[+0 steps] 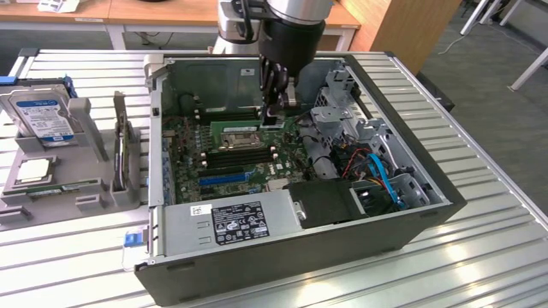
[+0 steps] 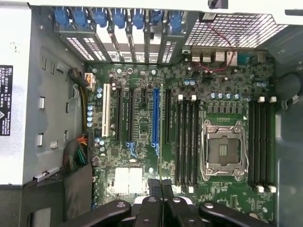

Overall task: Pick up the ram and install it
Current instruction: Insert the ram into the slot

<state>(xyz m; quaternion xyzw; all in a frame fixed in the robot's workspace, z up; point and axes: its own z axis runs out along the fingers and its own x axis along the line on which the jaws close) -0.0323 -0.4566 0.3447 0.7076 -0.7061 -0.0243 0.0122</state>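
The ram (image 1: 233,126), a narrow green stick, hangs level inside the open computer case (image 1: 428,212), above the motherboard (image 1: 256,168) near the processor socket (image 1: 237,137). My gripper (image 1: 275,118) reaches down from above and is shut on one end of it. In the wrist view the ram (image 2: 161,132) shows edge-on as a thin green line running out from my gripper (image 2: 161,185), whose fingers (image 2: 154,189) pinch it. Under it lie the blue slot (image 2: 155,118) and the black memory slots (image 2: 187,139) with white clips. I cannot tell whether the ram touches the board.
A power supply (image 1: 235,221) with a label fills the case's near corner, and drive cages with blue cables (image 1: 376,173) crowd the exterior view's right. On the exterior view's left, a grey tray (image 1: 94,202) holds a hard drive (image 1: 43,119), a processor chip (image 1: 34,170) and another green stick (image 1: 64,188).
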